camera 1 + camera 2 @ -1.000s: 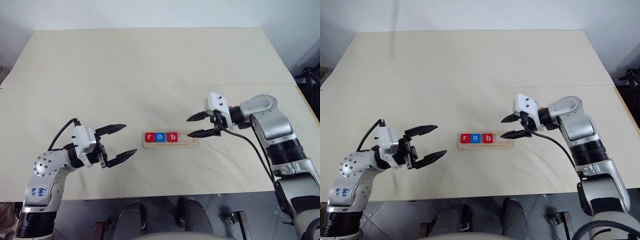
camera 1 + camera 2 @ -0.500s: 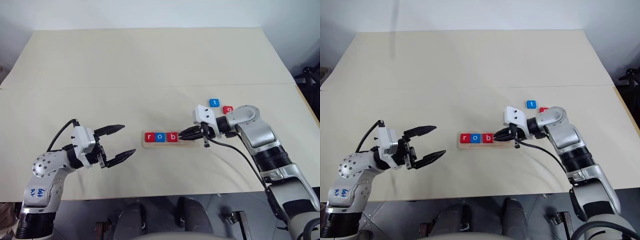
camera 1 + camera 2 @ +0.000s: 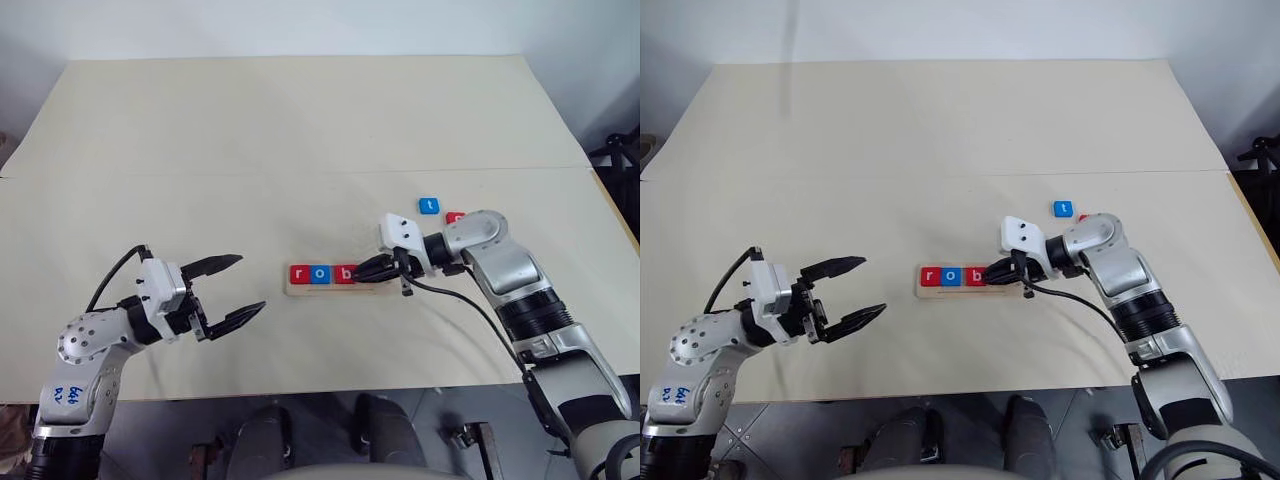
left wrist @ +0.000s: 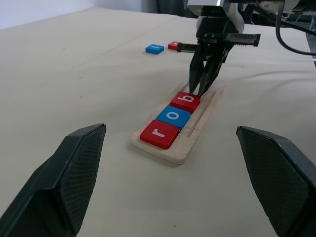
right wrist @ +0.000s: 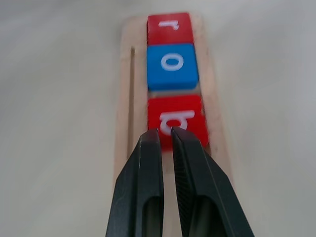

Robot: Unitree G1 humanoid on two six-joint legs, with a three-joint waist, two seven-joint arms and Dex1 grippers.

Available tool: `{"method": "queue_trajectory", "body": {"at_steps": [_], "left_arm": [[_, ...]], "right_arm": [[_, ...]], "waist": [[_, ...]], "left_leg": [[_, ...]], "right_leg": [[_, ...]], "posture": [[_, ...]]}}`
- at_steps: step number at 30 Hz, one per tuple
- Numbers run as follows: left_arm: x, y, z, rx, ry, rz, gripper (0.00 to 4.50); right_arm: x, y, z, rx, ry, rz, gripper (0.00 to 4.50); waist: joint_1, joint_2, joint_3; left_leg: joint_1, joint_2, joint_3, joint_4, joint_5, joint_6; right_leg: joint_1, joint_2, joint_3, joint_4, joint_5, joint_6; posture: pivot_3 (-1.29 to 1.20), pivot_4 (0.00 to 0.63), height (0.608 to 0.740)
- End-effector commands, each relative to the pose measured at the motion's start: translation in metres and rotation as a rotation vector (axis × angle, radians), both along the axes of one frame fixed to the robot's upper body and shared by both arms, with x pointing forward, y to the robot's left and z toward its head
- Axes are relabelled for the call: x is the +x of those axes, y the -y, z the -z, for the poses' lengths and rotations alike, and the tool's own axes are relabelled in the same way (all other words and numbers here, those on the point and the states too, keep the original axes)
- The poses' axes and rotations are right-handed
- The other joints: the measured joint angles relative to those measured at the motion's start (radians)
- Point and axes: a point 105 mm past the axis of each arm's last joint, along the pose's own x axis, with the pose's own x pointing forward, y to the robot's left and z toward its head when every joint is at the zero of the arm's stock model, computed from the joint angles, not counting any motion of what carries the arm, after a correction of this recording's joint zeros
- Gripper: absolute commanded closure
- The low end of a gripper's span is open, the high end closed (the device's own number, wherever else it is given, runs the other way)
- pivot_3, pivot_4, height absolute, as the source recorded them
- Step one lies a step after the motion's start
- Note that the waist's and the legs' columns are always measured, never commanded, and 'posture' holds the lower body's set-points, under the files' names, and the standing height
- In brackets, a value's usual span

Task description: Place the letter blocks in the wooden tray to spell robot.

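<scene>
The wooden tray (image 3: 322, 290) lies at the table's middle and holds three letter blocks in a row: red r (image 3: 298, 274), blue o (image 3: 319, 274) and red b (image 3: 343, 274). My right gripper (image 3: 358, 272) is shut with nothing between its fingers. Its tips (image 5: 165, 131) rest at the b block's (image 5: 175, 118) right-hand edge, over the tray's bare end. A blue t block (image 3: 429, 205) lies on the table behind the right arm. Beside it a red block (image 3: 455, 216) is partly hidden by the arm, its letter unseen. My left gripper (image 3: 250, 284) hangs open and empty, left of the tray.
The cream table (image 3: 300, 130) stretches wide behind the tray, with a seam (image 3: 200, 174) running across it. Dark equipment (image 3: 615, 150) stands off the table's right edge. The front edge (image 3: 330, 385) lies close below the tray.
The right gripper shut and swung left and down to the b block's edge, uncovering the blue t and the red block behind it. The left gripper has barely moved.
</scene>
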Motion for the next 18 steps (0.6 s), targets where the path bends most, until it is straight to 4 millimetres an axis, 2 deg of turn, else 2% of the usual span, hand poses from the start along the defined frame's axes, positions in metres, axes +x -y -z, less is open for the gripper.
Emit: {"method": "queue_trajectory", "body": {"at_steps": [1, 7, 18], "left_arm": [[-0.003, 0.003, -0.008, 0.0, 0.051, 0.007, 0.0], [0.0, 0.007, -0.008, -0.006, 0.055, 0.02, 0.0], [0.002, 0.011, -0.009, -0.002, 0.059, 0.035, 0.0]], "right_arm": [[0.003, 0.003, -0.02, 0.038, 0.038, -0.006, 4.47], [0.006, 0.01, -0.007, -0.017, 0.055, 0.012, 4.49], [0.006, -0.014, -0.007, 0.03, 0.054, -0.008, 4.49]], "waist": [[-0.001, 0.0, 0.0], [0.0, 0.0, 0.0], [-0.001, 0.0, 0.0]], "left_leg": [[0.0, 0.0, 0.0, 0.0, 0.0, 0.0], [0.0, 0.0, 0.0, 0.0, 0.0, 0.0], [0.0, 0.0, 0.0, 0.0, 0.0, 0.0]], "right_leg": [[0.0, 0.0, 0.0, 0.0, 0.0, 0.0], [0.0, 0.0, 0.0, 0.0, 0.0, 0.0], [0.0, 0.0, 0.0, 0.0, 0.0, 0.0]], "posture": [[0.0, 0.15, 0.74], [0.0, 0.15, 0.74], [0.0, 0.15, 0.74]]}}
